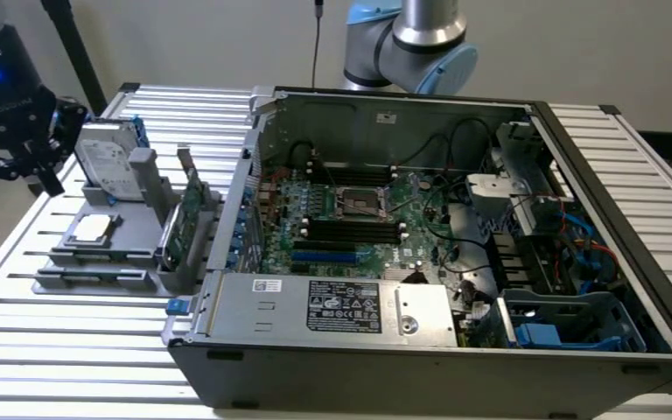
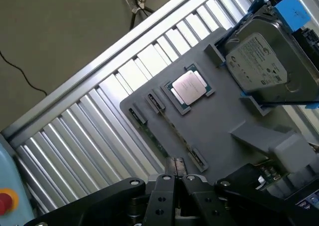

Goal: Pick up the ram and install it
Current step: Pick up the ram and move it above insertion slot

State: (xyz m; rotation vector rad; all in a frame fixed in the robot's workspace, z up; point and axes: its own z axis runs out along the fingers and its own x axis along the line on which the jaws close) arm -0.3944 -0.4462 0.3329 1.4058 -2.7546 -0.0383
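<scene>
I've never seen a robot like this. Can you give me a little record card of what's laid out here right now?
Table: slatted metal table
Computer case: open, motherboard exposed
Parts holder: grey, beside the case on the exterior view's left
Hard drive: in the holder, blue rails
Processor chip: flat in its recess
Expansion card: upright at the holder's case side
Ram: in the holder's slot, not yet picked up
Gripper: shut, holding nothing, well above the ram

Thin grn ram point(image 2: 175, 132), edge-up in tray point(image 2: 224, 116) slot
</scene>
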